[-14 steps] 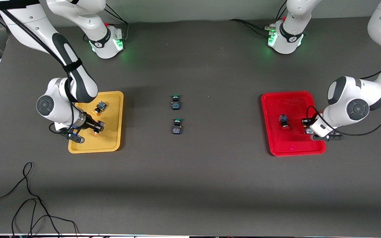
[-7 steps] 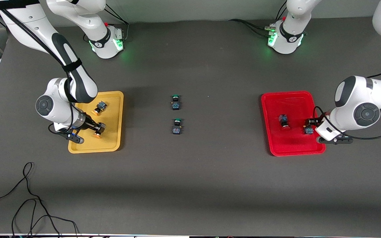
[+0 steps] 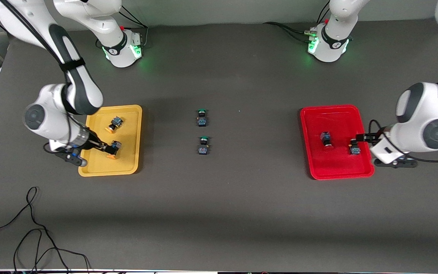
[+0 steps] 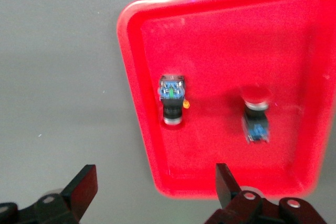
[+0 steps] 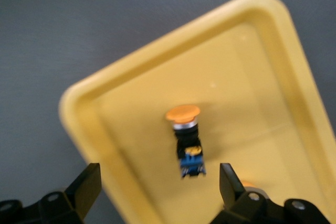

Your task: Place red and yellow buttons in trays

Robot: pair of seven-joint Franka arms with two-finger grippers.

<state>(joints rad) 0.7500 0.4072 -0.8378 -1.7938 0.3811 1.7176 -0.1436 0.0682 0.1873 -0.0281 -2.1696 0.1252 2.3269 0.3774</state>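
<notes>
Yellow tray (image 3: 133, 131) holds both orange-capped buttons (image 3: 113, 123), red tray (image 3: 335, 114) both red ones (image 3: 326, 138); right tool (image 3: 101, 146) and left tool (image 3: 361, 137) gape empty, so the next move is likely just retract.

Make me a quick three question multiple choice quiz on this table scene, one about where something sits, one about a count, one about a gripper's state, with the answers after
1. Where do the two green-capped switches lie?
A. In the red tray
B. On the bare table between the two trays
C. In the yellow tray

2. How many buttons lie in the yellow tray?
A. One
B. Two
C. Three

3. How is the left gripper?
A. Open, holding nothing
B. Shut on a button
C. Shut on the tray rim

Answers:
1 B: both green-capped switches lie on the table, outside the yellow tray and red tray.
2 B: two orange-capped buttons are inside.
3 A: the left gripper has its fingers spread, with nothing between them.
</notes>
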